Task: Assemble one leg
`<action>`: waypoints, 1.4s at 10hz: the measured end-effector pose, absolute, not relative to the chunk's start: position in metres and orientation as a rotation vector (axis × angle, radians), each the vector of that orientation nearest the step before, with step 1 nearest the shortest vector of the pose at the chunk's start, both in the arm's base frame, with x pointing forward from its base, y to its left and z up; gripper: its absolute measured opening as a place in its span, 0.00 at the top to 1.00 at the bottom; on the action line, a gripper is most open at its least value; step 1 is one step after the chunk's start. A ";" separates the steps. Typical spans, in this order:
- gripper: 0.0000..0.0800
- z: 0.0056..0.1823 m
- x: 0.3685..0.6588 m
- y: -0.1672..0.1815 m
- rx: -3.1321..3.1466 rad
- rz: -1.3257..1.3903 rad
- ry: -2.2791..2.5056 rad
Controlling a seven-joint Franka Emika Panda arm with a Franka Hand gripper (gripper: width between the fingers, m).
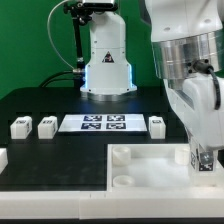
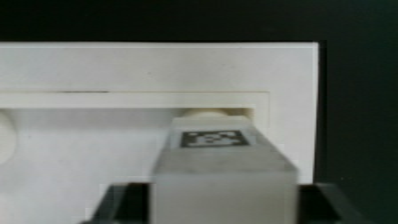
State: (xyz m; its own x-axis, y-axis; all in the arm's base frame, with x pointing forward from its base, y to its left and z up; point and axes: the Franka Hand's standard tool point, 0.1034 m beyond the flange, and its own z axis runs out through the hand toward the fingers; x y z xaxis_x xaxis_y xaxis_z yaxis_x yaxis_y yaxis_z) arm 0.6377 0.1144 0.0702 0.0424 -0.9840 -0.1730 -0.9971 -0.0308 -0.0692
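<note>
A: Where's the claw?

B: Lower right of the exterior frame, down over the tabletop. It's pinching the leg, which stands upright between the fingers, tag facing the camera.

A: Wrist cam agree?

B: Yes. The leg fills the lower centre of that frame, tag face visible, dark fingers pressed to both its sides. The tabletop lies beyond it as a white slab with a raised rim, and a round socket shows just past the leg's far end.

A: Is the leg seated in the socket?

B: Cannot tell (contact is hidden behind the leg in both views). It is at the tabletop's corner nearest the exterior view's right.

A: Other parts?

B: Three loose legs on the black bench: two side by side at middle left, one at middle right. The marker board lies flat between them. Another socket shows at the tabletop's rear corner, towards centre frame.
</note>
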 end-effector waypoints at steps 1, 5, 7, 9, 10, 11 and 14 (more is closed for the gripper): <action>0.44 0.073 0.639 0.120 -2.362 0.072 1.821; 0.19 0.073 0.640 0.119 -2.731 0.007 1.204; 0.19 0.073 0.640 0.119 -2.879 -0.028 0.842; 0.19 0.073 0.641 0.118 -3.024 -0.083 0.190; 0.19 0.072 0.641 0.117 -3.033 -0.090 0.032; 0.19 0.072 0.640 0.117 -3.030 -0.086 0.078; 0.53 0.071 0.640 0.118 -2.989 -0.063 0.433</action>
